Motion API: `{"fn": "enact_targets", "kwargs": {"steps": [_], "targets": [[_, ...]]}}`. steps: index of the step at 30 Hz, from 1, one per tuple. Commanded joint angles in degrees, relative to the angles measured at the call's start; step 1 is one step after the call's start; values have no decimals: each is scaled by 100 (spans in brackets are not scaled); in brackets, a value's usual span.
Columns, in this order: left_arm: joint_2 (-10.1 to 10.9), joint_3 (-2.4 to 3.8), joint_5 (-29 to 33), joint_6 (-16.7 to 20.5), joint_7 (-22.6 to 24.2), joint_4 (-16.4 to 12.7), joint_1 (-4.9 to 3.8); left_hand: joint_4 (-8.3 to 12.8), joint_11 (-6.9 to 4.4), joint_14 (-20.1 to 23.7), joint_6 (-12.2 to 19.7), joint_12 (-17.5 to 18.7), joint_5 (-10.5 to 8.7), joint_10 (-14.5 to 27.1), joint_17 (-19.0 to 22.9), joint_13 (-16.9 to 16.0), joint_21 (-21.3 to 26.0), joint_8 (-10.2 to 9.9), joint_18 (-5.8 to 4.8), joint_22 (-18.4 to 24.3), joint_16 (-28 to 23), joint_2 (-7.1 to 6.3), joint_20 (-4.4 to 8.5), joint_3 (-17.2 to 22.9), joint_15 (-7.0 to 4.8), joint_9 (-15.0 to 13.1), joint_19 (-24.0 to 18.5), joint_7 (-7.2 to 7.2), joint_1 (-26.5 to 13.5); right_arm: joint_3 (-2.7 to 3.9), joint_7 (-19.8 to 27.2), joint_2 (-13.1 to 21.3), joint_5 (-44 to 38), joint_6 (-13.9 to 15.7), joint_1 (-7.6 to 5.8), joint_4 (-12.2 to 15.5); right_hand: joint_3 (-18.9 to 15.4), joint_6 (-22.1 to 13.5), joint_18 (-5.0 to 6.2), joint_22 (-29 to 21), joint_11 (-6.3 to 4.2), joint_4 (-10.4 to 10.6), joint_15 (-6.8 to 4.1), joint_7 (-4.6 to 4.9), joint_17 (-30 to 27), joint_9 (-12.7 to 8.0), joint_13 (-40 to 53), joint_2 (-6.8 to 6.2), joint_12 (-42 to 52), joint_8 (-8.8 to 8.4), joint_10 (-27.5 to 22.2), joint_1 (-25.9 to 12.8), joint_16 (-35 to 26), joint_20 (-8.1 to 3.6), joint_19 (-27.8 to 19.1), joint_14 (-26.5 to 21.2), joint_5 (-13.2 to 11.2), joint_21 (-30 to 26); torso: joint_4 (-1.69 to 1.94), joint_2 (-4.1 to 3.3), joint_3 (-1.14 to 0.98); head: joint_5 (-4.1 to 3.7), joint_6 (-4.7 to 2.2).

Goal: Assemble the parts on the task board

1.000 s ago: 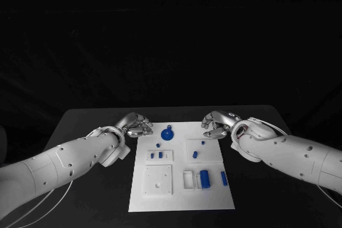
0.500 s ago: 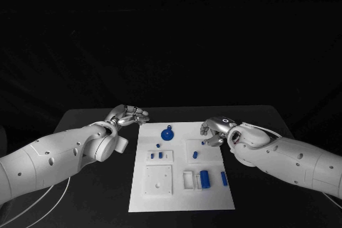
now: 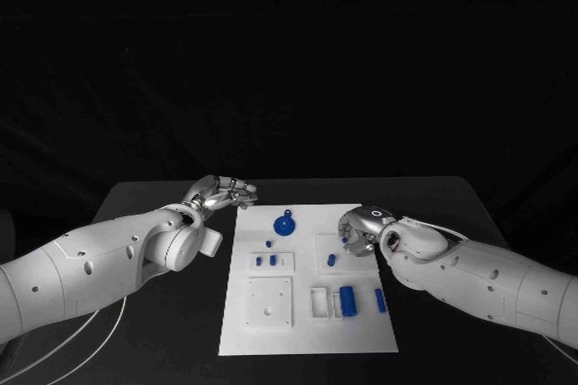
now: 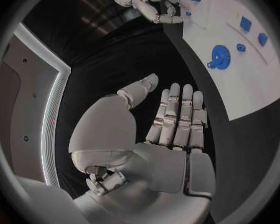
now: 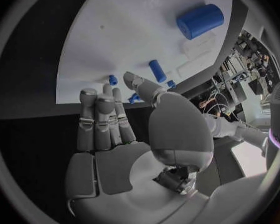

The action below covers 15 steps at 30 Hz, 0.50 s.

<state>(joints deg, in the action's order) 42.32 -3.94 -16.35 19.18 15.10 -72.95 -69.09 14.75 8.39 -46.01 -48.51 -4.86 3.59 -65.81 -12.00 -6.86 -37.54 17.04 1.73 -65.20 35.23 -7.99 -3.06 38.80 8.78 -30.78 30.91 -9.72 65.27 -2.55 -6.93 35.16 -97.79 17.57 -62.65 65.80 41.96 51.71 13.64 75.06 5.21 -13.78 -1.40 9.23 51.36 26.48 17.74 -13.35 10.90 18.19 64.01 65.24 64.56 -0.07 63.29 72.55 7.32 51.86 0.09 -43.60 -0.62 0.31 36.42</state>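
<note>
The right hand (image 3: pixel 357 231), silver and many-fingered, hovers over the right side of the white rectangular task board (image 3: pixel 306 335), fingers loosely apart and holding nothing. Just beneath its fingertips lies a small blue peg (image 3: pixel 332 258), its long axis running away from the robot. This hand is plainly the nearer. The left hand (image 3: pixel 223 193), empty with fingers extended, hangs off the board's far left corner, the blue toothed gear (image 3: pixel 283 227) between the two.
</note>
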Motion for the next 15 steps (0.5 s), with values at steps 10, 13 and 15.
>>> {"fn": "enact_targets", "kwargs": {"steps": [10, 13, 15], "targets": [[9, 5, 195, -128, 78, 14, -8, -7, -11, -2, 48, 30, 5, 46, -5, 13, 32, 37, 90, -11, -46, 65, -17, -54, 28, 4, -19, 7, -20, -29, -107, -108, -280, 74, 76, -141, 233, 108, 136, 86, -32, 137, -17, -24, -52, -18, -94, -38, -99, 42, 177, 65, 43, -23, 58, 56, -224, -19, -8, 1, -2, 13, 38], [7, 5, 199, -148, 75, 16, -8, -9, -10, -5, 50, 30, 4, 46, -7, 14, 34, 37, 91, -12, -51, 64, -17, -57, 28, 5, -19, 7, -22, -34, -144, -125, -275, 130, 87, -148, 386, 193, 136, 92, -65, 209, -49, -57, -66, -9, -100, -1, -86, 76, 293, 97, 55, -24, 69, 59, -397, -19, -8, 2, -1, 11, 42], [6, 5, 199, -147, 62, 14, -8, -9, -10, -7, 51, 30, 4, 46, -7, 14, 35, 37, 91, -13, -53, 65, -17, -57, 28, 5, -19, 7, -22, -35, -220, -119, -284, 132, 94, -129, 483, 262, 136, 102, -96, 285, -83, -86, -71, 0, -94, 12, -67, 104, 385, 73, 69, -25, 83, 67, -421, -3, -7, 3, -1, 15, 53]]}}
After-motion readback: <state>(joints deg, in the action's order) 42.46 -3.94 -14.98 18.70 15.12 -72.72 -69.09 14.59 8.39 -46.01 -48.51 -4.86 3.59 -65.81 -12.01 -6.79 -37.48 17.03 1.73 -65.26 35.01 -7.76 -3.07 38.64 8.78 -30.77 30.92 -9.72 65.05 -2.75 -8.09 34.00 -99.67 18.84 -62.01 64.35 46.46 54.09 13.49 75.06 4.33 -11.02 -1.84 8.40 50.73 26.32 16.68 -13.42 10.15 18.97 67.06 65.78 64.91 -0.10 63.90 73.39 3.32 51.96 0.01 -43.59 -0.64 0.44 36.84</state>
